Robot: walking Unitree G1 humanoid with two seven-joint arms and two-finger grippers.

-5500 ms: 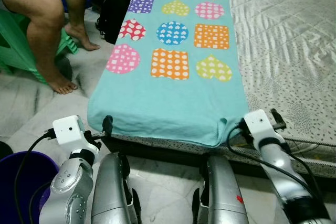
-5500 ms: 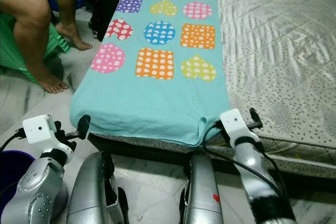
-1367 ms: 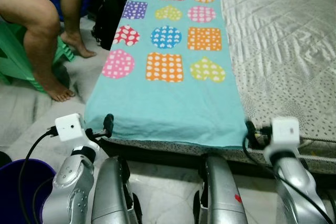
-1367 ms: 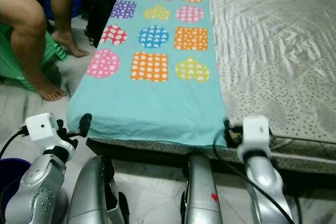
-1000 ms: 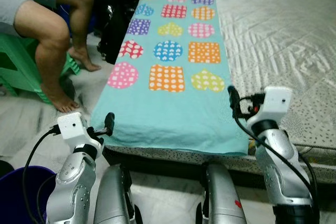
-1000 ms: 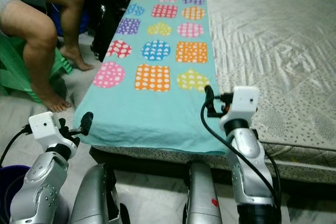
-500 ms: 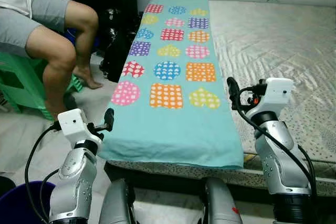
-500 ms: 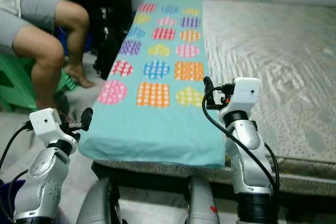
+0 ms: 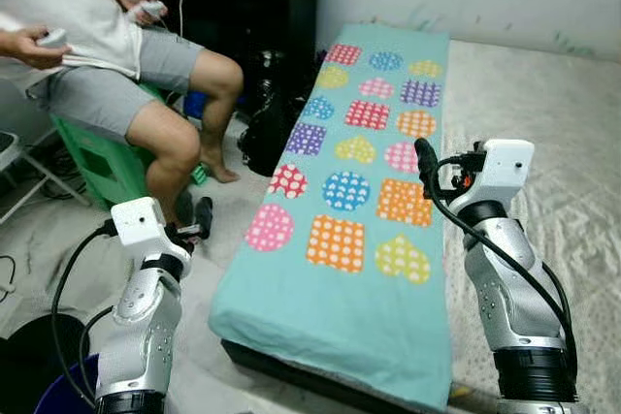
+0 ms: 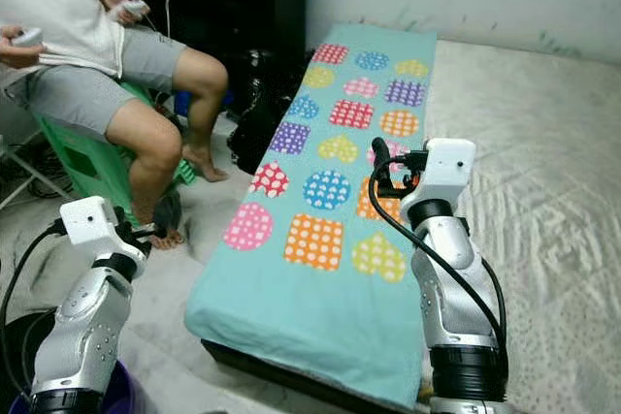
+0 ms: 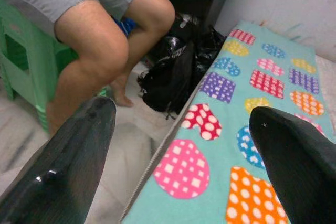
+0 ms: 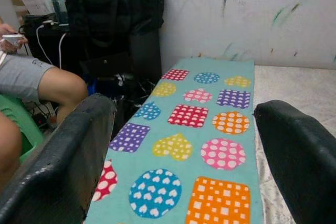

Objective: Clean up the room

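Right gripper: fingers spread wide and holding nothing, as the right wrist view makes plain; the eye views show it raised above the towel's right edge, at about 2 o'clock from picture centre.
Left gripper: likewise wide apart and empty in the left wrist view; in the left eye view it hangs off the towel's left side, over the floor, at about 8 o'clock.
Towel: turquoise, printed with dotted hearts, circles and squares, laid flat in a long strip down the left edge of the mattress, its near end draped over the mattress corner.
Black bag: on the floor beside the towel's left edge; the left wrist view shows it clearest, slumped near a person's bare foot.
Person: seated on a green stool at 10 o'clock, a small white object in each hand.
Wall: white and scuffed, seen past the towel's far end in the right wrist view.
Bucket: purple rim at 7 o'clock below the left arm.
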